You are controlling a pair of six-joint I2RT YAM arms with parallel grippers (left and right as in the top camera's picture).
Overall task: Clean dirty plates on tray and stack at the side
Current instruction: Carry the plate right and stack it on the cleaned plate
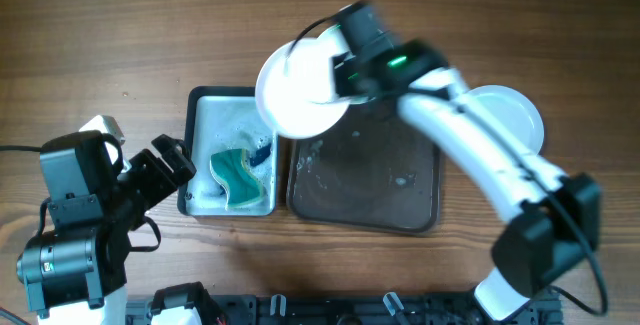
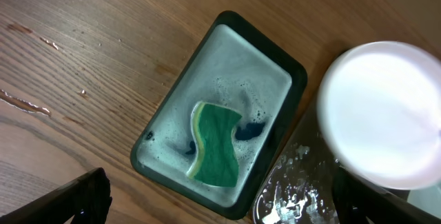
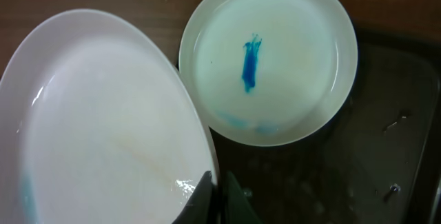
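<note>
Though glossy and almost plain white, the plate (image 3: pixel 103 127) is pinched at its rim by the right gripper (image 3: pixel 215 196); the left gripper (image 1: pixel 180 173) gapes, empty.

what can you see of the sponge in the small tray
The sponge is a green scouring pad on a pale yellow foam layer, bent into a wavy curve. It lies wet in foamy water in the small dark-rimmed tray, toward the robot's end, with a blue stain beside it. Nothing grips it.
</note>
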